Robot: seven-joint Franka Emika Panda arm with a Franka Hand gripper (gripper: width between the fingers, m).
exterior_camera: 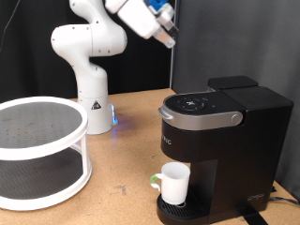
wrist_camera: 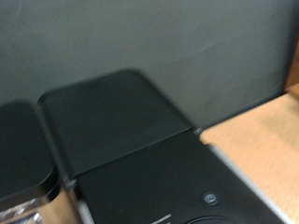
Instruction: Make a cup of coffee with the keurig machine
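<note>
A lab: robot arm [exterior_camera: 89,47] bolted to a wooden bench [exterior_camera: 131,159], dark backdrop [exterior_camera: 234,37]

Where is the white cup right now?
In the exterior view the cup stands at lower centre on the keurig machine's drip tray, under the brew head. The gripper is high above, well clear of it.

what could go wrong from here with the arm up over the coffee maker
1. The gripper hangs high above the keurig machine; a misaligned descent could hit the lid handle instead of the button panel.
2. The cup of coffee sits on the drip tray; jolting the machine could tip it.
</note>
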